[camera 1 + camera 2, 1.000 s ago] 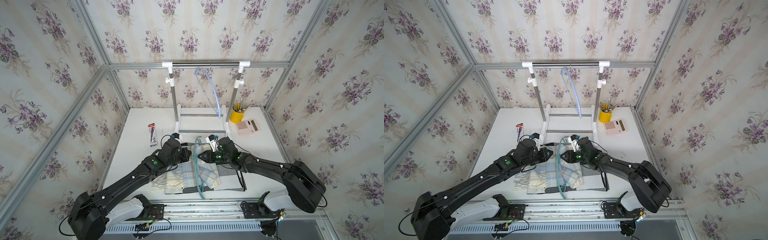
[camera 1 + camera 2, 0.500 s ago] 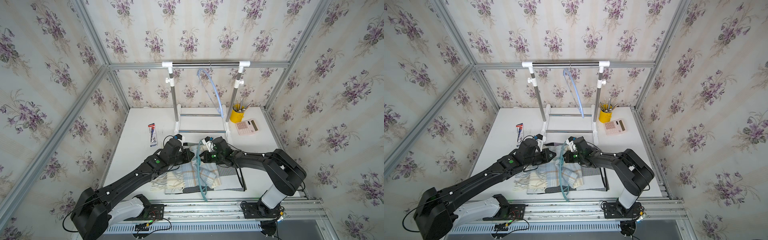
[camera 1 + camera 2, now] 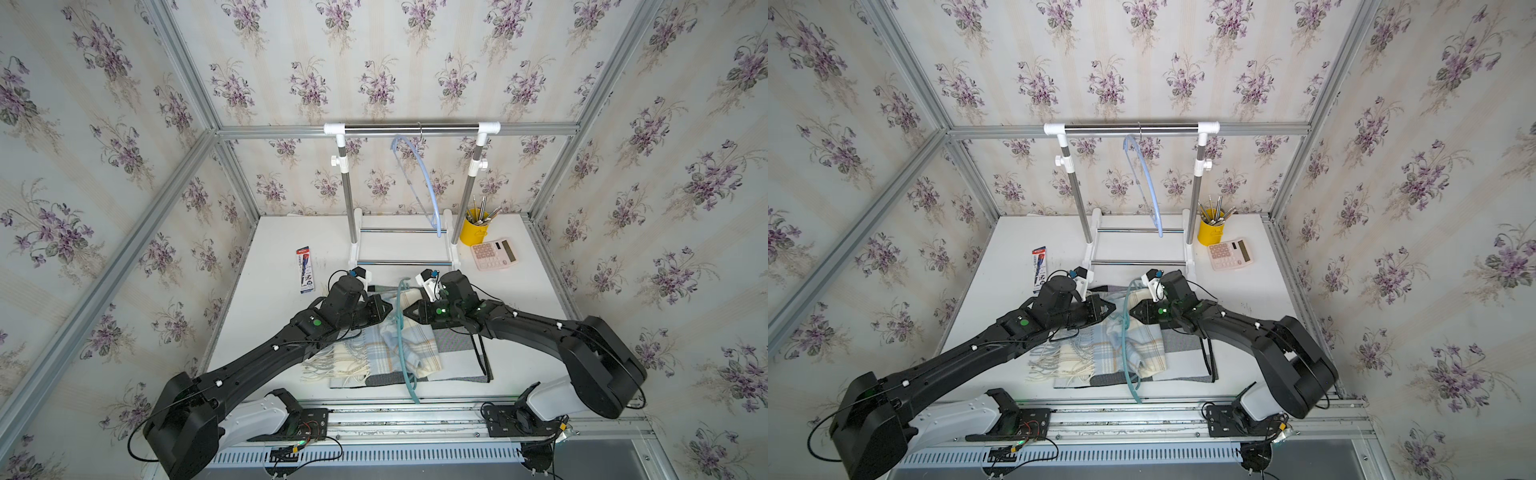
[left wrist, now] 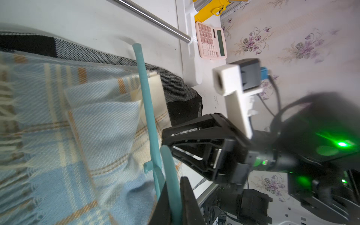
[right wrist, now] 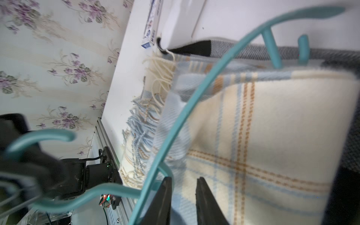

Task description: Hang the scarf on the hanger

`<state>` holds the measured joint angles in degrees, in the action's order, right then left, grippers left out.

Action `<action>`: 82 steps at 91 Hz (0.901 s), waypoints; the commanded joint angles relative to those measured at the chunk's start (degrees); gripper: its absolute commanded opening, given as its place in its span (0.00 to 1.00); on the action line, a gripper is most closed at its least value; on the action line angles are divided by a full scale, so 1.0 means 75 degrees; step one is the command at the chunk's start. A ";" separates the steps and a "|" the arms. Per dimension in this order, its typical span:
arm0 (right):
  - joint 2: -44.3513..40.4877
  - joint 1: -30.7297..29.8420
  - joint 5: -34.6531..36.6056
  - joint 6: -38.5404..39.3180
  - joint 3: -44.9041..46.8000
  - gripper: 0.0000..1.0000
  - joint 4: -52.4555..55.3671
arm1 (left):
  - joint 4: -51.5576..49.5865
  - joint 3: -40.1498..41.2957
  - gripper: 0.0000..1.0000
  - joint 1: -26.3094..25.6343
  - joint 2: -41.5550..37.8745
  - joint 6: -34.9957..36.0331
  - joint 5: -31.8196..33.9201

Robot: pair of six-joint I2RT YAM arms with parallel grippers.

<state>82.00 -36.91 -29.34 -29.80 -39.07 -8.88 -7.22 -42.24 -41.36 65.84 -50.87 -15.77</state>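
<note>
My right arm has swung its elbow back out, yet the right hand (image 3: 406,312) sits almost where it was, just across the teal hanger (image 3: 401,332) from my left hand (image 3: 389,309). Its fingers stand slightly apart over the scarf (image 5: 272,126), pinching nothing I can see. The left hand is clamped on the hanger's hook. The scarf lies on the dark mat (image 3: 457,345) beneath both hands, under the hanger. I judge no fold is caught yet, so threading has not begun.
</note>
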 commanded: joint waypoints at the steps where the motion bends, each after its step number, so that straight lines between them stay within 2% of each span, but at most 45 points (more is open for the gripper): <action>1: -0.0659 0.0138 0.0025 0.0159 0.0506 0.21 0.0375 | -0.0051 0.0007 0.00 -0.0004 -0.0011 0.0001 0.0053; 15: -0.1381 -0.0021 -0.0466 -0.0357 0.1882 0.12 -0.0265 | 0.0001 0.0006 0.00 -0.0004 0.0057 0.0006 0.0017; 25: -0.1532 -0.0566 -0.0656 -0.0747 0.2546 0.07 -0.1060 | 0.0025 0.0007 0.00 -0.0004 0.0101 0.0004 0.0017; 39: -0.0667 -0.1595 -0.0788 -0.1343 0.2300 0.03 -0.2129 | 0.0200 0.0060 0.00 -0.0004 0.0142 -0.0103 -0.0149; 53: 0.0447 -0.2046 -0.1017 -0.1910 0.1823 0.01 -0.3118 | 0.0267 0.0044 0.00 -0.0027 0.0212 -0.0223 -0.0271; 57: 0.0581 -0.2051 -0.0937 -0.1757 0.1678 0.03 -0.2987 | 0.0250 0.0006 0.00 -0.0028 0.0237 -0.0235 -0.0311; 67: 0.0356 -0.2003 0.0134 -0.0724 0.1076 0.12 -0.1161 | 0.0198 -0.0120 0.00 -0.0039 0.0307 -0.0237 -0.0426; 82: -0.0485 -0.1338 0.0128 -0.0318 0.0920 0.13 -0.0138 | -0.0069 -0.0382 0.00 -0.0074 0.0384 -0.0100 -0.0509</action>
<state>81.78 -49.34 -30.55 -36.62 -31.07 -15.79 -6.07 -43.83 -41.65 68.40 -51.94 -16.82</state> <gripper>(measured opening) 0.129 0.101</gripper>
